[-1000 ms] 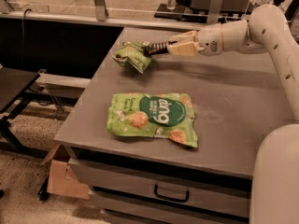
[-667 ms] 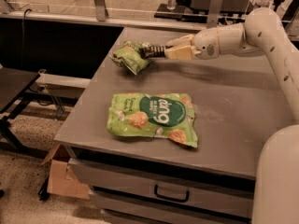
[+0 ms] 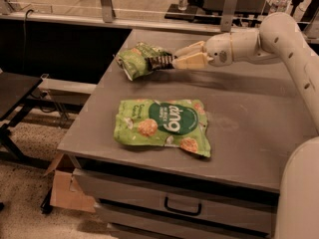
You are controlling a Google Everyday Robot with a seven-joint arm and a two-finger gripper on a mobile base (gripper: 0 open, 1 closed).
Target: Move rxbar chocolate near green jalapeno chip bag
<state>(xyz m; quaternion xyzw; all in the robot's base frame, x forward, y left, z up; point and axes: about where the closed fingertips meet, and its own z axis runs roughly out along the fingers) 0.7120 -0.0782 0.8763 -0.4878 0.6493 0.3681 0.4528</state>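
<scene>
End effector releases flat dark rxbar chocolate beside wrinkly green jalapeno chip bag.

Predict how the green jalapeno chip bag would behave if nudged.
Probably light: the green jalapeno chip bag looks puffy and crumpled, so it may slide or dent, not roll. The gripper, beside it releasing the rxbar chocolate, could shift it.

One arm in view, coming in at the right edge and bending at upper right, with the forearm running roughly level to the left. The wrist is in line with the forearm. The gripper sits upper centre, pointing left, its pale fingers letting go of the rxbar chocolate (bar juts leftward past the tips). The white body shell fills the lower right.
</scene>
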